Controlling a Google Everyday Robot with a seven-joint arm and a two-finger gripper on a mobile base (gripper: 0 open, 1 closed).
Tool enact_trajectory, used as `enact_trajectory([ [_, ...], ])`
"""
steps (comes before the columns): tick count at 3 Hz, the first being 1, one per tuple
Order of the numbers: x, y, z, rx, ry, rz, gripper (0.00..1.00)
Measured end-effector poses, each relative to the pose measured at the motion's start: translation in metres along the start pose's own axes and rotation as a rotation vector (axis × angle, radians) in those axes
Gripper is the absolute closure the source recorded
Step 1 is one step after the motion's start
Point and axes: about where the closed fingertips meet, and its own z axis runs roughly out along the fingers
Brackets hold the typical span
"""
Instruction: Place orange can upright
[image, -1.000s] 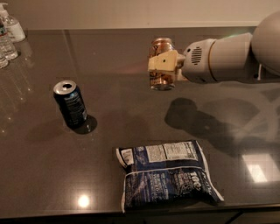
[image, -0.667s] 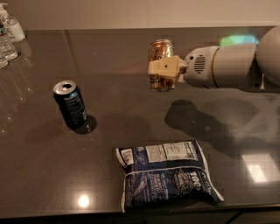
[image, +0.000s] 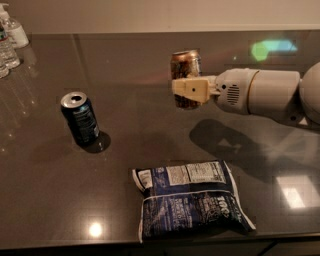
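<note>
**Q:** Where was the small, shiny orange-brown aluminium can (image: 186, 63), and what held it?

**A:** It sat in the pale two-finger gripper (image: 188, 90), above the far middle of the dark glossy counter (image: 125, 65). The white arm reached in from the right. The gripper was clamped across the can's mid-body, with one beige finger covering its front.

**Q:** Which way did the can's long axis run?

**A:** Close to vertical, silver top upward. The arm came in level, so the can stood crosswise to it.

**Q:** Was its base on the counter?

**A:** No. The arm's shadow fell well apart, lower right, which showed the can hung clear. The next move would be straight down, keeping the axis vertical.

**Q:** Was anything close by?

**A:** No. A dark blue can with a silver top (image: 81, 119) stood well to the left. A blue crinkled snack bag (image: 190, 200) lay nearer the front edge. Clear plastic bottles (image: 10, 42) stood at the far left corner.
</note>
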Motion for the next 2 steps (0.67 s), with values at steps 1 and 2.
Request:
enact_trajectory([
  [1, 0.0005, -0.0016, 0.0015, 0.0, -0.005, -0.007, 1.0],
  [2, 0.0003, -0.0022, 0.001, 0.024, 0.018, -0.017, 1.0],
])
